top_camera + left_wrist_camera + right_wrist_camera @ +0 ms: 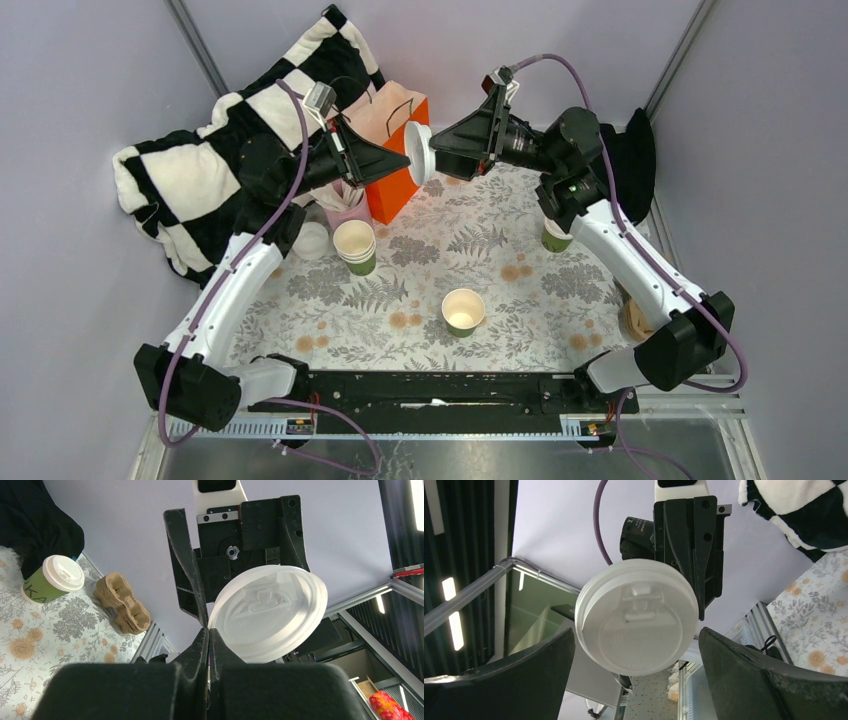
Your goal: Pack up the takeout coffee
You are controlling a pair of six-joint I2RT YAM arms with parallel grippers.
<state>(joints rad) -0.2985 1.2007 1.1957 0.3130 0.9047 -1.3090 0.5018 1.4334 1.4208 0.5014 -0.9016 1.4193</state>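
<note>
A white lid (418, 152) was held in the air above the far part of the counter (520, 300), in front of an orange paper bag (388, 195). Its rim was pinched by the left claw (208, 630), whose fingers were clenched together on the lid's edge. The right claw (636, 636) was pointed at the lid from the opposite side. It was released, with its fingers (534, 670) spread wide to either side of the lid; whether they touched it could not be told. A lidded green cup (52, 580) was seen upright at the right side of the counter, just beside a black cloth (35, 525). A brown cardboard cup carrier (122, 605) was laid near it, toward the right edge. An open green cup (463, 310) was stood uncovered at the near middle. A stack of lidless cups (355, 245) was placed at the left, beside a pink cup (345, 208) and near a checked cloth (200, 180).
</note>
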